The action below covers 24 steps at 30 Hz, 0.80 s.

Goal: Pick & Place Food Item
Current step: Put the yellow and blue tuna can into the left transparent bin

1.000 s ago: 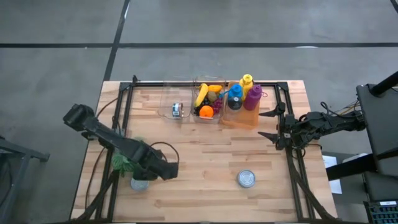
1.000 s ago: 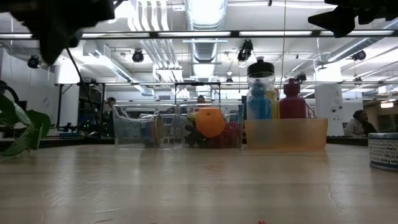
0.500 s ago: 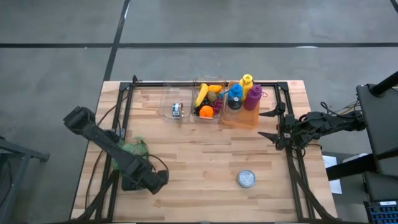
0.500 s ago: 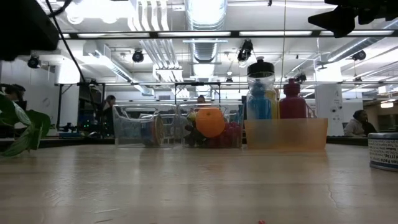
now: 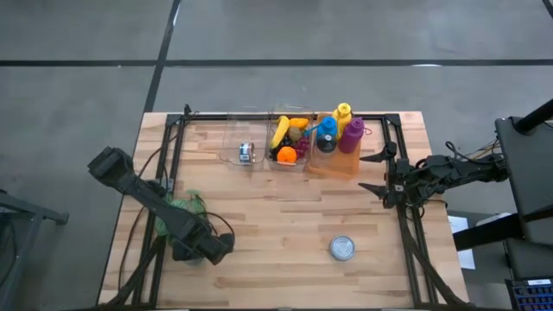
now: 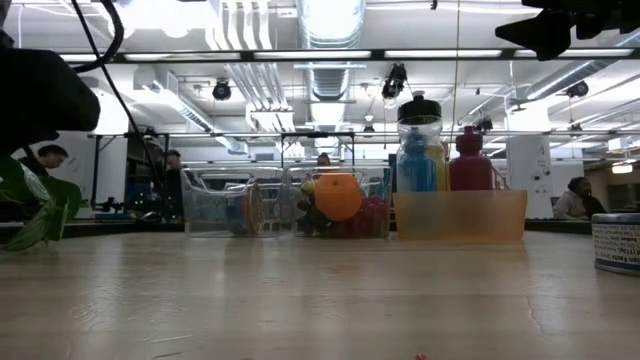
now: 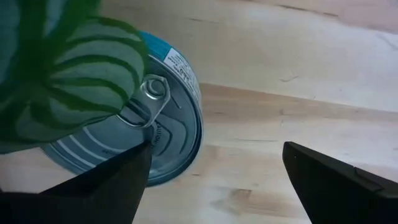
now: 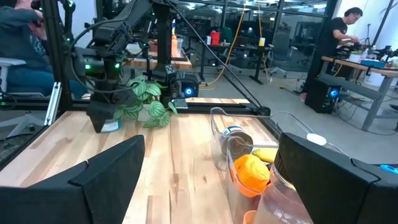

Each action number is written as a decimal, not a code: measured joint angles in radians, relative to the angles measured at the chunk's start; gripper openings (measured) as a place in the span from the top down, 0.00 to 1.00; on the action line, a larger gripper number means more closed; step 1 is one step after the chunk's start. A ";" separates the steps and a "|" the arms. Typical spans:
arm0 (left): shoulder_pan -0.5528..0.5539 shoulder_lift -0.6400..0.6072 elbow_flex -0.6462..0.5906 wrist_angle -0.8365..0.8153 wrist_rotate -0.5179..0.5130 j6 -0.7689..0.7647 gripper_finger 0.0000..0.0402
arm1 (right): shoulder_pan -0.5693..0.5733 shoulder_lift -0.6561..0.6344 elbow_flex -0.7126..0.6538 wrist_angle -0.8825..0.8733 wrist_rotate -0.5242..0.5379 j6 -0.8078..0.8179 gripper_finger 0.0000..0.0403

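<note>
A teal-labelled can (image 7: pixel 134 134) with a pull-tab lid stands upright on the wood near the table's near-left corner, partly under a green striped leaf (image 7: pixel 68 81) of the plant (image 5: pixel 180 207). My left gripper (image 7: pixel 217 186) hangs open above it, pointing down; one finger shows over the lid's edge, the other over bare wood beside the can. In the high view the left gripper (image 5: pixel 204 248) hides the can. My right gripper (image 5: pixel 375 173) waits open at the table's right edge, held level.
A second can (image 5: pixel 343 249) stands near the front right. Along the far edge are clear bins (image 5: pixel 289 142) with a banana, an orange and grapes, and an orange bin of bottles (image 5: pixel 339 142). The black frame rails (image 5: pixel 173 164) run along both sides.
My left gripper has moved down and toward the table's near-left corner, rolling a little, and now hangs over the can, which it hides in the high view. Its fingers have stayed open. The can has not moved.
</note>
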 joint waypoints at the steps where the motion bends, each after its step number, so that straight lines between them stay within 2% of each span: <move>1: 0.004 0.000 0.000 0.001 -0.001 0.002 0.09 | 0.000 0.000 0.000 0.000 0.000 -0.001 0.08; 9: 0.100 -0.001 0.000 0.039 -0.042 0.163 0.09 | 0.000 0.000 0.000 0.000 0.000 0.000 0.08; 16: 0.244 0.026 0.002 0.103 -0.058 0.432 0.09 | 0.000 0.000 0.000 0.000 0.000 -0.002 0.08; 20: 0.327 0.053 0.006 0.184 -0.023 0.583 0.09 | 0.000 0.000 0.000 0.000 0.000 -0.002 0.08; 24: 0.394 0.058 0.005 0.254 -0.047 0.709 0.09 | 0.000 0.000 0.000 0.000 0.000 -0.001 0.08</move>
